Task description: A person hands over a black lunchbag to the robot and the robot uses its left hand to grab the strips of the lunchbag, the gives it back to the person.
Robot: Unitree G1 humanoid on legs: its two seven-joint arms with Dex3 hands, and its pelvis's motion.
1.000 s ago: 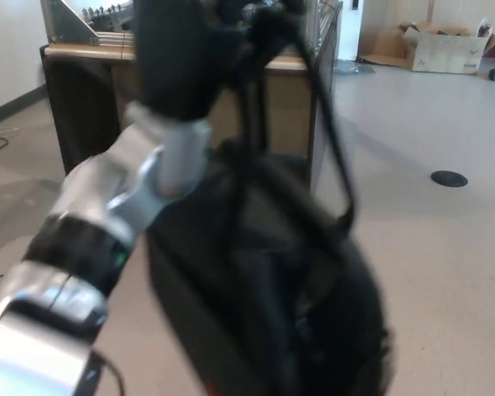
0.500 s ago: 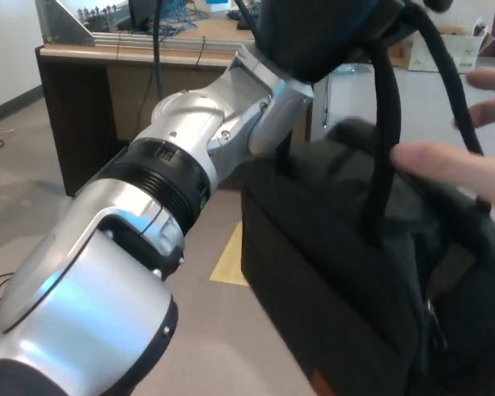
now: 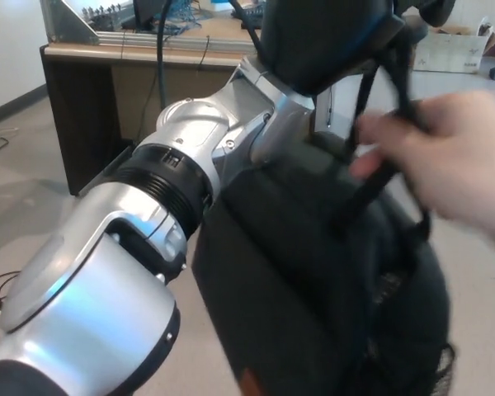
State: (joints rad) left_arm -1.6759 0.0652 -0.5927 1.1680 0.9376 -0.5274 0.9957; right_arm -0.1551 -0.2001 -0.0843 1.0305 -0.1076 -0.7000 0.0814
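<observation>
- My left hand is up at the top of the view, its black fingers wrapped round the straps of the lunchbag, so the grab looks done.
- The lunchbag hangs in the air below my hand, carried by nothing but the straps; it fills the lower middle and right of the view, its dark body just beside my silver forearm.
- A person's hand comes in from the right edge and is on the straps just under my grip, blurred, so I cannot say how firmly it holds.
- I judge the task to be in its last part: the bag has been received, I have it by the straps, and the hand-back is under way.
- What is left, as I read it: the person takes the weight, my fingers let go of the straps, and my arm draws clear.
- My right hand does not show anywhere.
- Behind the bag stands a wooden desk at the upper left with cables on it, and a cardboard box at the upper right on the floor.
</observation>
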